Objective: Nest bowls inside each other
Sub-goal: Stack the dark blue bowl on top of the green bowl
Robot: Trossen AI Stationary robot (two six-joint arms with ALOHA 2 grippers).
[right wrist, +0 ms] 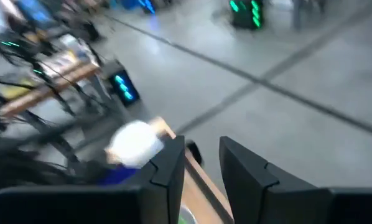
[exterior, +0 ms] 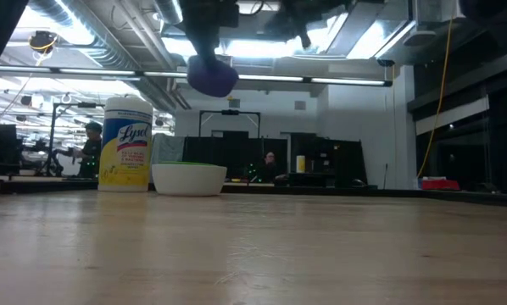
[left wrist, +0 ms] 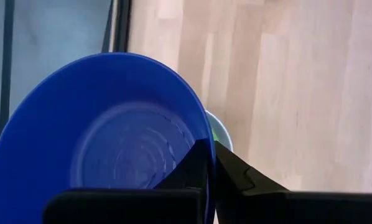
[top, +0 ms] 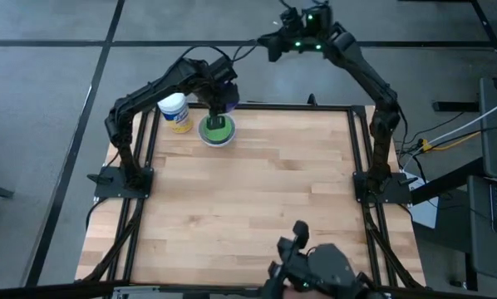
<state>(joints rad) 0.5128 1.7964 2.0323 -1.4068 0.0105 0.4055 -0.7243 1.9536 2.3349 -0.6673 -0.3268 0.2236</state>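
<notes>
While clamped by the left tool (left wrist: 211, 165), a smooth round dark blue bowl (left wrist: 111, 143) hangs.

- Left arm reaches to the table's far left; its left gripper (left wrist: 211, 163) is clamped tight on a bowl's rim.
- Right arm is raised beyond the far edge, right gripper (right wrist: 201, 163) fingers parted.

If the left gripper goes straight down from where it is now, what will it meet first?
Probably the stack of bowls on the table. The left gripper, shut on the dark blue bowl, hangs above that stack, whose green bowl lies on top, so the held bowl should land inside it.
</notes>
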